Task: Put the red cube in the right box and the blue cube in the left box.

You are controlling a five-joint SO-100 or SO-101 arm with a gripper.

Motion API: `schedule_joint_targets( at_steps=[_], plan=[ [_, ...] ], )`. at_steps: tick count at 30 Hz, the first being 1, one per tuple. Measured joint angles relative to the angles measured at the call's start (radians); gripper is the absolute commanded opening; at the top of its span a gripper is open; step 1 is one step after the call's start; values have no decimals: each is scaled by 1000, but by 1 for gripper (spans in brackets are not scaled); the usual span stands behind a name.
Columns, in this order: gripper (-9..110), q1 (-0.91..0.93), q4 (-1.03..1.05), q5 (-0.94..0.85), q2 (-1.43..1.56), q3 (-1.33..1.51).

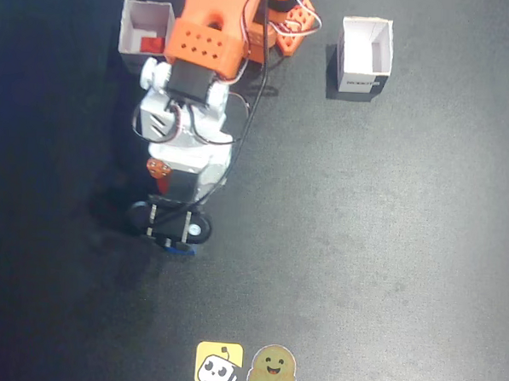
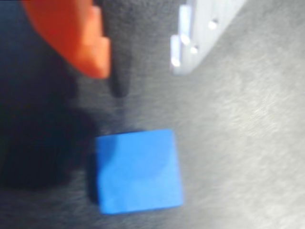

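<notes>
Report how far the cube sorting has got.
Done: the red cube lies in the white box at the fixed view's upper left. In hand: the open tool hovers over the blue cube, which sits ungrasped on the table. Left: carrying it to the other box.

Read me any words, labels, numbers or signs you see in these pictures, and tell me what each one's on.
No text can be read in either view.
White box on the right of the fixed view: a dark printed line on its front wall, too small to read.
Yellow sticker: a cartoon face, no words.
Brown sticker: a smiling face, no words.
Blue cube: plain, no markings.
</notes>
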Motion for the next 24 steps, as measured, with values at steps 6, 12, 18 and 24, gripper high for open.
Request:
schedule_joint_targets(
  at_steps=[6, 12, 18, 24],
  plan=[
    [12, 14, -6, 0, -78, -87],
    [15, 14, -11, -3, -153, -147],
    [17, -58, -38, 29, -192, -155],
    [19, -129, -40, 61, -261, -179]
  ],
)
